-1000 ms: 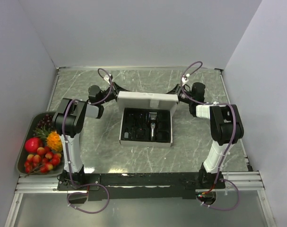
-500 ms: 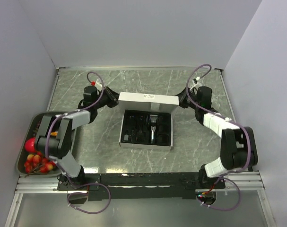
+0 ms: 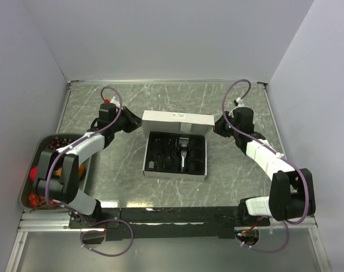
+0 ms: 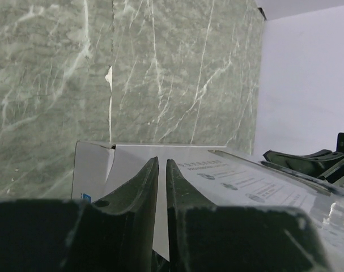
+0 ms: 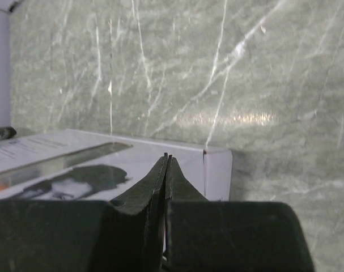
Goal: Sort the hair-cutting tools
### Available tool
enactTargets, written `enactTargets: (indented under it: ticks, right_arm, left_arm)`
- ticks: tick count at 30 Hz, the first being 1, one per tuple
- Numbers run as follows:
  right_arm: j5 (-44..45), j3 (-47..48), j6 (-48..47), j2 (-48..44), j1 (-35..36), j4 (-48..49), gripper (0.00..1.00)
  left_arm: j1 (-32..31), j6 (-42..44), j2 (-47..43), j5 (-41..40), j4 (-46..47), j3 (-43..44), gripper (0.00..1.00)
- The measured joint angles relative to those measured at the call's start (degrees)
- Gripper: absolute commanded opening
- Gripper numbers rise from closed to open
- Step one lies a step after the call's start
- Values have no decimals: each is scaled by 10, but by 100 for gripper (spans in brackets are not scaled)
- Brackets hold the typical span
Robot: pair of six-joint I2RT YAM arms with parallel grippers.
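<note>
An open white box [image 3: 175, 170] lies mid-table, its lid [image 3: 177, 119] folded back at the far side. Its black insert holds the black-and-silver hair clipper [image 3: 184, 154] and small black pieces [image 3: 160, 153] that I cannot tell apart. My left gripper [image 3: 131, 122] is shut and empty, just off the lid's left end. In the left wrist view its fingers [image 4: 143, 184] stand a hair apart before the lid [image 4: 234, 178]. My right gripper [image 3: 216, 127] is shut and empty off the lid's right end; its tips [image 5: 166, 156] point at the lid's printed face [image 5: 75, 164].
A grey tray [image 3: 31, 160] of colourful fruit [image 3: 33, 198] sits at the left edge, partly under my left arm. White walls close in the table on three sides. The arm bases and rail run along the near edge.
Both grippers have drawn back outward from the lid's two ends, and both arms have swung out and lower. The box and its lid have shifted slightly toward the near edge.
</note>
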Motion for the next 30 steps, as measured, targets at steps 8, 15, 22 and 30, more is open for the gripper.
enactTargets:
  ticks: [8, 15, 22, 30]
  right_arm:
    - [14, -3, -13, -34, 22, -47, 2]
    - [27, -17, -15, -51, 38, -68, 2]
    - [41, -30, -15, -69, 54, -90, 2]
    - [45, -31, -15, -76, 58, -95, 2]
  left_arm:
    - [-9, 7, 0, 2, -4, -16, 15]
    - [-14, 8, -10, 3, -12, -30, 16]
    - [-17, 15, -39, -1, -17, -42, 15]
    - [-20, 16, -41, -2, -12, -50, 15]
